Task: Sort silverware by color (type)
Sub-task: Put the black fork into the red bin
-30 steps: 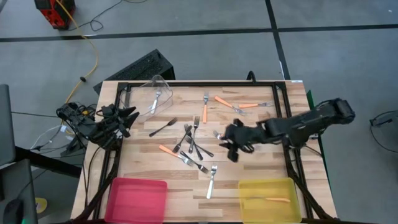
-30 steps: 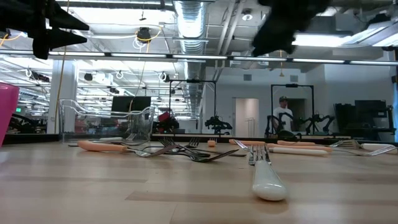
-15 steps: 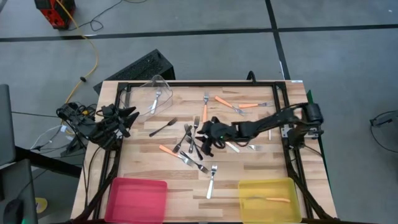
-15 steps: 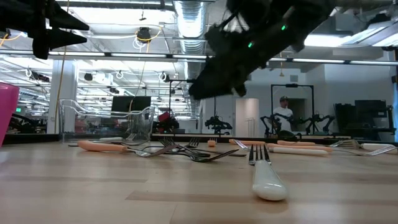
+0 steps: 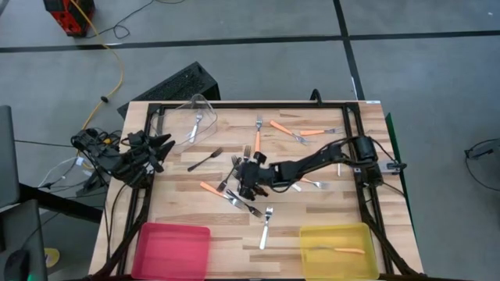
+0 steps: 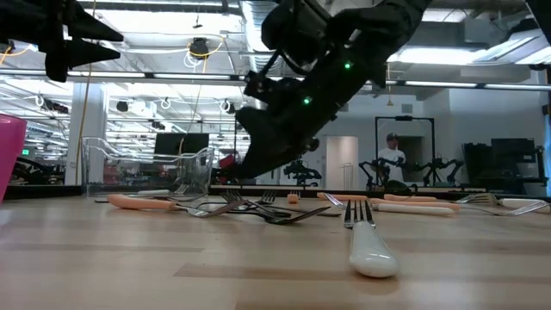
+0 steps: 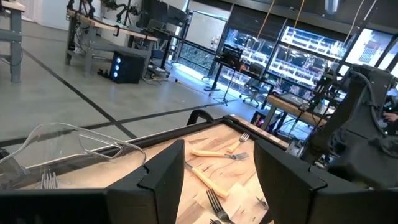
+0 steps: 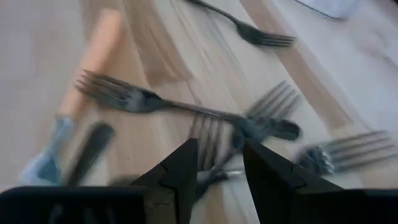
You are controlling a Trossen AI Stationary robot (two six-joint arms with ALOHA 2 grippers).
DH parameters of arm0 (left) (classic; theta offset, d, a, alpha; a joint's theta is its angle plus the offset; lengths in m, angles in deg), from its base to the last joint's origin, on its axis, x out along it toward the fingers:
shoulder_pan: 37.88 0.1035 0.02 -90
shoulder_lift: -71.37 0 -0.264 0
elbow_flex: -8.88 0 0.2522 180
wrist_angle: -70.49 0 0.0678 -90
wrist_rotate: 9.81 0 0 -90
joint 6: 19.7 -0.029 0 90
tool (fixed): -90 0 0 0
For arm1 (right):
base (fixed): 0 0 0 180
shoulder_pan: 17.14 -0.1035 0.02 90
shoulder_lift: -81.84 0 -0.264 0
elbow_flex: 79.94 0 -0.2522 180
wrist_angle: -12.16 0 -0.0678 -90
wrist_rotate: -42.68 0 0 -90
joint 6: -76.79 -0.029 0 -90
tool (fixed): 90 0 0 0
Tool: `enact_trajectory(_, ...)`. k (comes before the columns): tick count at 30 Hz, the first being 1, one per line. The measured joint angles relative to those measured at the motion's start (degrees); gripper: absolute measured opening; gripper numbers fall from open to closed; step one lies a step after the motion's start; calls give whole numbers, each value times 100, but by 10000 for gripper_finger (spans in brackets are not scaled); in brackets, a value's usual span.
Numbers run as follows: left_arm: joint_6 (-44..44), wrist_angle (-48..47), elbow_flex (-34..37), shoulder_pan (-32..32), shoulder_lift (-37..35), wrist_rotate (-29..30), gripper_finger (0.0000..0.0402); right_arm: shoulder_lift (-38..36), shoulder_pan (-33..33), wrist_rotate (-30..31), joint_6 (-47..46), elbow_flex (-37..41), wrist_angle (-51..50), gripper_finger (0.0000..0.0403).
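No readable text in any view.
No labels, brands, numbers or signs can be made out anywhere.

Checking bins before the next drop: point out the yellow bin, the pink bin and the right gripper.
yellow bin (image 5: pixel 306 248), high view, left wall.
pink bin (image 5: pixel 173 250), high view, floor.
right gripper (image 5: pixel 248 176), high view, between its fingertips.

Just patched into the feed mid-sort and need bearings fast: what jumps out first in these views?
The right gripper stretches across to the table's middle, low over a tangled pile of dark forks, its fingers parted with nothing between them. The left gripper waits at the table's left edge, beside the tipped clear bin holding one silver fork. One orange-handled fork lies in the yellow bin; the pink bin looks empty.
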Motion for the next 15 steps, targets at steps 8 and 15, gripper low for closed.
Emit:
enact_trajectory(8, 3, -40, 0, 0, 0, 1, 178, 93, -120, 146, -100, -159, -266, 154)
enact_trajectory(15, 9, -52, 0, 0, 2, -2, 178, 96, -152, 138, -317, -66, -279, 154)
